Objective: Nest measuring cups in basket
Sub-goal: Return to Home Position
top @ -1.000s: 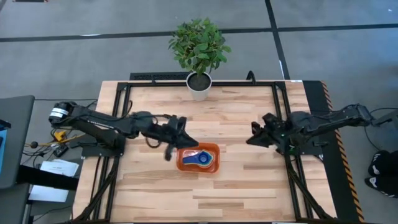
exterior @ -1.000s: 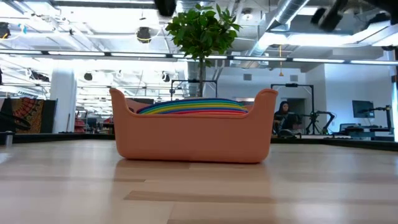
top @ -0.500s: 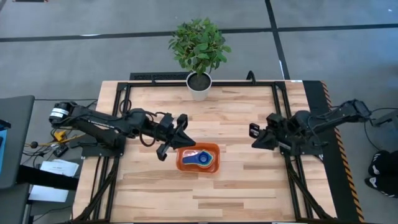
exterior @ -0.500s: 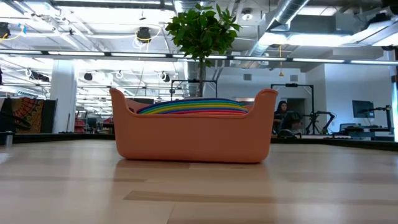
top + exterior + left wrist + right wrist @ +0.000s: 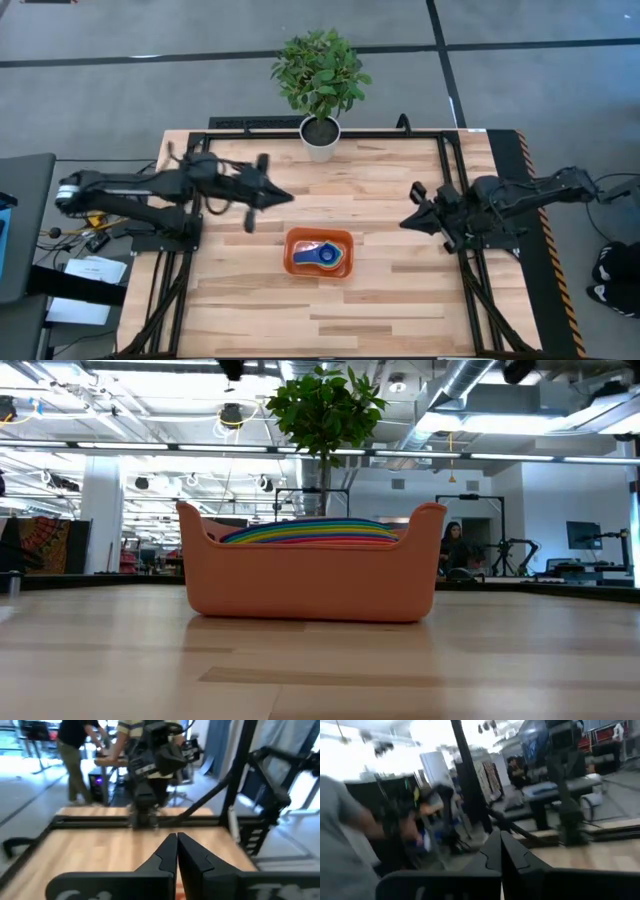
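Both closed and empty, left end effector (image 5: 284,197) and right end effector (image 5: 406,222) flank the rounded plastic basket (image 5: 310,585).

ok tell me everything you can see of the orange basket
The basket is a small orange rounded-rectangular bin, plastic-looking, its shallow walls rising higher at both ends. It stands upright near the middle of the wooden table. The nested measuring cups sit inside, rims showing as coloured bands, a blue one on top. The left gripper and right gripper hang apart from it.
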Robot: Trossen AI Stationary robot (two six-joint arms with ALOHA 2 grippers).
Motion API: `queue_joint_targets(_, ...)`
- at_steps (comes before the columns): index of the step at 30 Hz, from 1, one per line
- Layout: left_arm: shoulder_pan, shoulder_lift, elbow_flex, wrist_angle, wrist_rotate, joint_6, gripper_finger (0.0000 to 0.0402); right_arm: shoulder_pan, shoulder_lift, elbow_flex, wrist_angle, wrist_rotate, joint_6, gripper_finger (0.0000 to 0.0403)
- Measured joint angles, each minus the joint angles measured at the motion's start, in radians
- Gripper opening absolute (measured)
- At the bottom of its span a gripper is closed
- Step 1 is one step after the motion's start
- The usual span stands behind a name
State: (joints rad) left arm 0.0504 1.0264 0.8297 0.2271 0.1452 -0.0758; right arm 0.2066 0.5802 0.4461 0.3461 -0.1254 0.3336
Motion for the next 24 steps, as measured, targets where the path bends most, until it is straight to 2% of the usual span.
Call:
queue_joint_targets(2,0.035,-0.072,0.001,-0.116,-0.001,0.029,0.0000,-0.001,-0.051,0.000,-0.106,0.019,-0.091,0.0005)
queue_joint_targets(5,0.067,-0.134,-0.021,-0.240,-0.001,0.066,0.0000,0.003,-0.132,0.000,-0.301,0.121,-0.182,0.0007)
queue_joint_targets(7,0.077,-0.160,-0.075,-0.245,0.001,0.067,0.0000,0.003,-0.181,0.000,-0.426,0.203,-0.209,0.0008)
queue_joint_targets(11,0.093,-0.191,-0.220,-0.114,0.006,0.031,0.0000,0.003,-0.253,0.000,-0.612,0.301,-0.248,0.0005)
queue_joint_targets(17,0.117,-0.210,-0.407,0.062,-0.003,0.013,0.0000,0.003,-0.319,0.000,-0.624,0.311,-0.315,0.0005)
queue_joint_targets(20,0.125,-0.228,-0.449,0.090,0.008,-0.007,0.0000,0.003,-0.362,-0.015,-0.617,0.311,-0.358,0.0004)
queue_joint_targets(24,0.140,-0.265,-0.477,0.091,0.008,0.004,0.0000,-0.002,-0.451,-0.110,-0.548,0.315,-0.366,0.0006)
